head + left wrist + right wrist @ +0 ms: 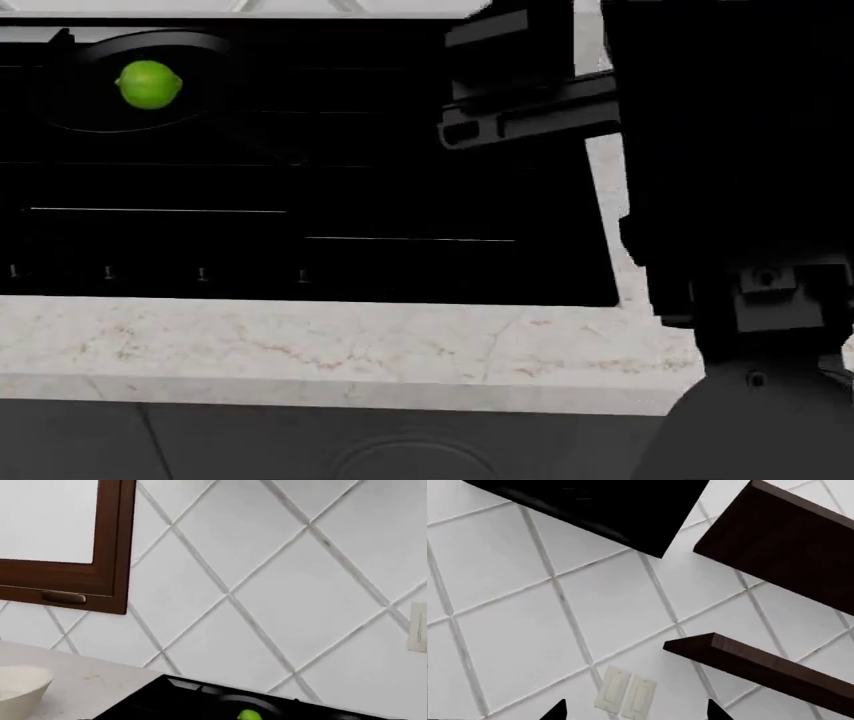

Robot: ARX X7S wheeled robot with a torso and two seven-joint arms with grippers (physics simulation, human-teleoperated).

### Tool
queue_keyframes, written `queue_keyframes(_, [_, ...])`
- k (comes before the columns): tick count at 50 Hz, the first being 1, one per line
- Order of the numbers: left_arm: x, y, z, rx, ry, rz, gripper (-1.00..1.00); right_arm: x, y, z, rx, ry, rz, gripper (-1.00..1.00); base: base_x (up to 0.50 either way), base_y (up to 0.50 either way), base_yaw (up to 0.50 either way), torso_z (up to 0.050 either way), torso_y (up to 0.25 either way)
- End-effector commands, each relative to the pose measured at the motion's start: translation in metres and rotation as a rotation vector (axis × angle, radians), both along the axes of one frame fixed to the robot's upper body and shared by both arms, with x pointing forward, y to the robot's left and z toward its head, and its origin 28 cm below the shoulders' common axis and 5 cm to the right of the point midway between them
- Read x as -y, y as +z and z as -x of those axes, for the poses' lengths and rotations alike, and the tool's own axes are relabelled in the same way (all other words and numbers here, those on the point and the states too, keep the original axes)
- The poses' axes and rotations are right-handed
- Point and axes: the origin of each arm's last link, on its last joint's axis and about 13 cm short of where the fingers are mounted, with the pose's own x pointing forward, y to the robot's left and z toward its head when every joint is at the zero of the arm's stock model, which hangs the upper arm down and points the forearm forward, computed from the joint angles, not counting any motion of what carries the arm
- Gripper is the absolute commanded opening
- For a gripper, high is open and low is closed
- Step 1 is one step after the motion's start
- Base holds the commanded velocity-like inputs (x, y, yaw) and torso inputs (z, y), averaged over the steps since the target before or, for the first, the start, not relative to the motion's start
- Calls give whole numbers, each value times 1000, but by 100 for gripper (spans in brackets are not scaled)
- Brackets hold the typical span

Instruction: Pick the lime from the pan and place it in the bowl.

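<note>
**Lime sits in the pan, both arms clear of it**

The lime (148,84) rests inside the pan (200,45) at the far left of the black cooktop (400,200), untouched. The left wrist view catches the same lime (249,714) at its edge, with the cream bowl (23,685) standing on the pale counter (100,680) beside the cooktop, apart from the pan. Behind them rises a white diagonal-tiled wall (267,580) with a brown-framed window (110,545). The right gripper (636,711) shows two dark fingertips spread wide, nothing between them, facing the wall switches (626,696) and dark shelves (760,665). The left gripper's fingers are out of sight.
</note>
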Motion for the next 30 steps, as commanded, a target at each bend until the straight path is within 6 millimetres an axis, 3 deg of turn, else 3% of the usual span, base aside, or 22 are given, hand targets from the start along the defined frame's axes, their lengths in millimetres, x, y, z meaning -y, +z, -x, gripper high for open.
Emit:
queue_keyframes(1, [-11,55,41,109,53,-143,100,17,44,20,111,27,-184,100,0,0,0,0,0])
queue_keyframes(7, [-19,68,46,157,174,-89,100,19,39,16,108,23,-179,100,0,0,0,0,0])
queue_keyframes(15, [-26,59,45,168,270,-48,100,18,33,8,97,24,-171,100,0,0,0,0,0])
queue_keyframes(30, [-66,39,102,181,628,-1,100,16,23,-6,75,49,-159,100,0,0,0,0,0])
